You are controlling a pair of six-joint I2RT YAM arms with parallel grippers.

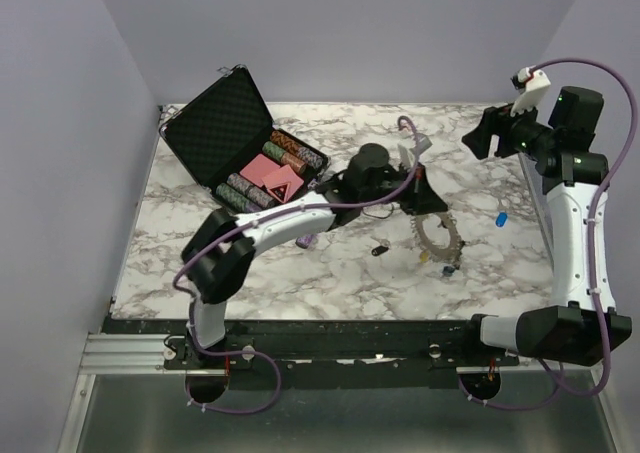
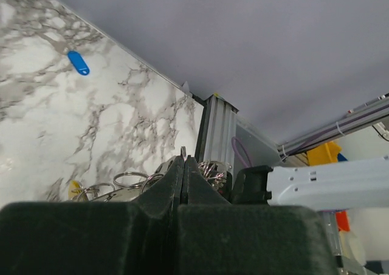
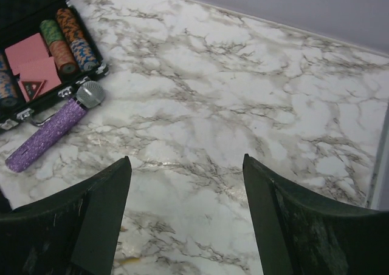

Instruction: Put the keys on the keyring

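Top external view is showing a white marble tabletop boxed in by pale lilac walls, with an open black chip case sitting far left. The keyring is hanging from my left gripper, right of centre, and a blue-capped key and a black-headed key are lying loose near it. My left gripper is pressing its jaws fully together on the ring. My right gripper is hovering spread wide, holding nothing. Right wrist view alone is showing the purple glittery tube clearly, beside the case.
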